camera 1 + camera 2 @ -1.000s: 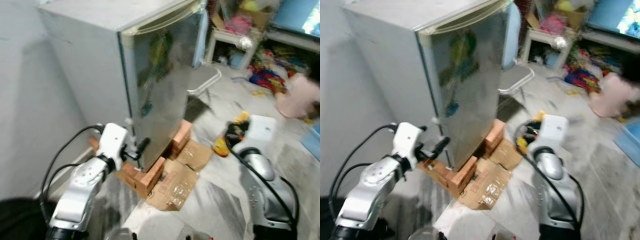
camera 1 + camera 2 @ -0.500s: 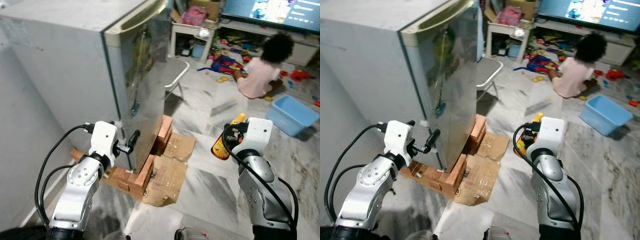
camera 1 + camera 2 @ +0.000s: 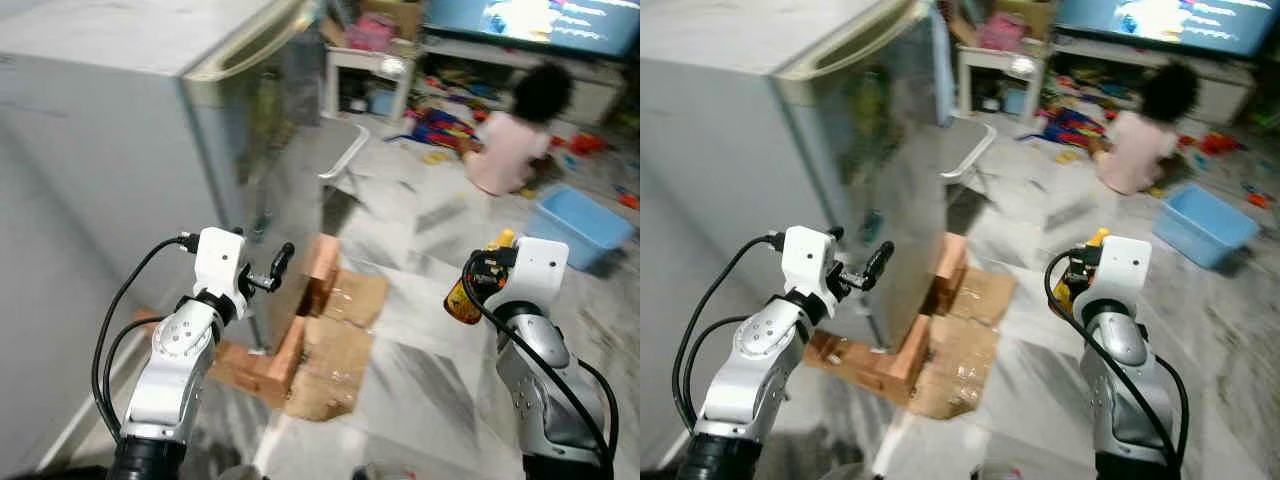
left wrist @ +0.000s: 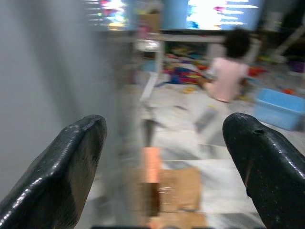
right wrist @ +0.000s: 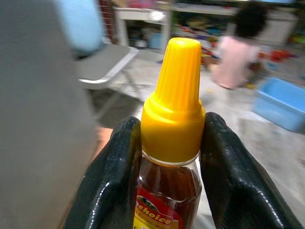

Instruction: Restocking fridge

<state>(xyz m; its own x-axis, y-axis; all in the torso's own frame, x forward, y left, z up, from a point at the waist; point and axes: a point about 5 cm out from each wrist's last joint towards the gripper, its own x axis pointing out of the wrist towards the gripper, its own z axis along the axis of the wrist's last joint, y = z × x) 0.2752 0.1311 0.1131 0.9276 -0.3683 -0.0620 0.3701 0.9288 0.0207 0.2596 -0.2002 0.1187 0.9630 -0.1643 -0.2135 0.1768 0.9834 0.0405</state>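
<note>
Left tool (image 4: 164,157) agape, right tool (image 5: 170,143) clamped.

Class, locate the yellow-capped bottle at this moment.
The yellow-capped bottle sits clamped in the right gripper, raised above the floor on the robot's right, apart from the fridge.

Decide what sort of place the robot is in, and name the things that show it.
Most likely a lived-in family living room. A fridge stands on bricks on a marble floor, a lit television runs along the far wall, and toys lie scattered near a blue tub where a person sits.
</note>
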